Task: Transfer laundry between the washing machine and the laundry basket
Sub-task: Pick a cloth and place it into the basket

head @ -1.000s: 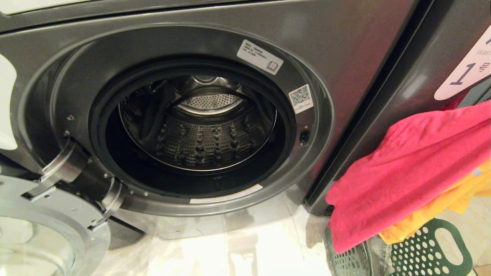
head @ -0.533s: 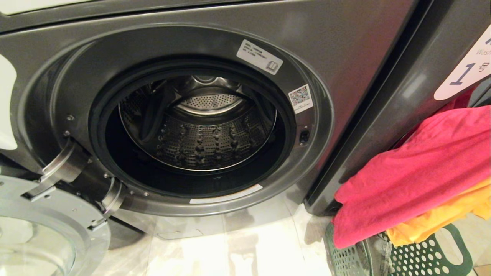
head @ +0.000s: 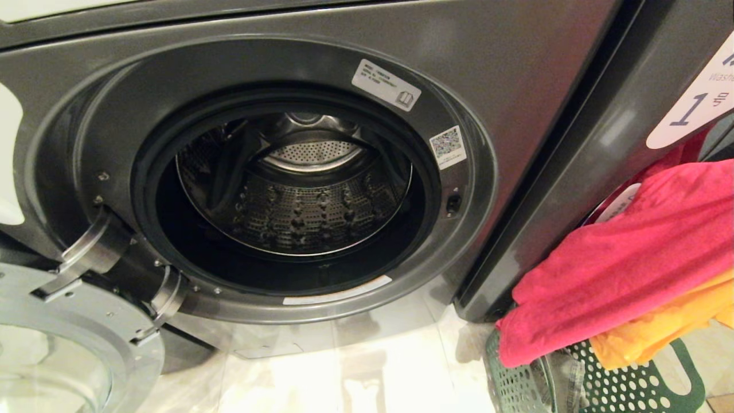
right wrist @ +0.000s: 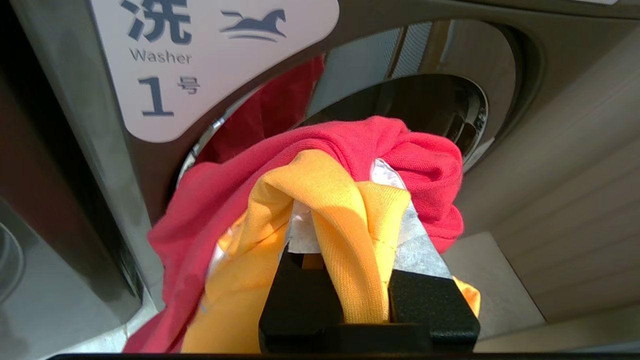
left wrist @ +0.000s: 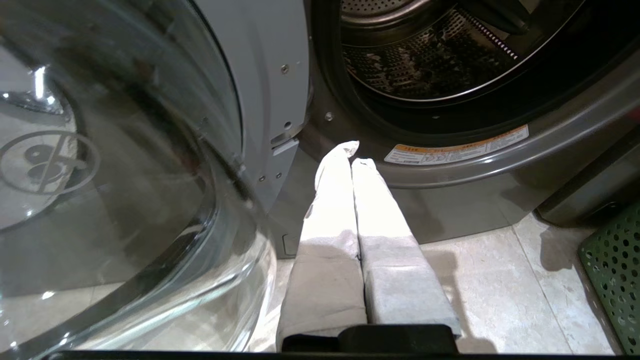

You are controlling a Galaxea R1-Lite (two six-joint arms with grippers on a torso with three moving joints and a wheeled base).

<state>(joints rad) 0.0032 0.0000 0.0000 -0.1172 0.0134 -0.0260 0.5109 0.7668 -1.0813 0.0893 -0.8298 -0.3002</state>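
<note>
The washing machine (head: 516,69) stands with its round door (head: 69,344) swung open at the lower left, and its steel drum (head: 298,195) shows no cloth. At the right of the head view a red-pink garment (head: 619,269) and an orange-yellow one (head: 659,327) hang over the green laundry basket (head: 625,390). My right gripper (right wrist: 350,210) is shut on this laundry: the orange cloth (right wrist: 350,260) runs between its white-covered fingers (right wrist: 420,245) and the red (right wrist: 425,165) drapes over their tips. A grey fold (head: 559,378) lies in the basket. My left gripper (left wrist: 356,152) is shut and holds nothing, low beside the door glass (left wrist: 125,175).
A second grey machine with a white label reading 1 (head: 697,103) stands right of the open one; its closed round door (right wrist: 425,110) is just behind the held cloth. The basket's corner (left wrist: 612,270) sits on the pale tiled floor (left wrist: 500,290) against the machines.
The hanging red and orange cloth has shifted to the right and slightly lower, uncovering more of machine 1's front. The left gripper has stayed put.
</note>
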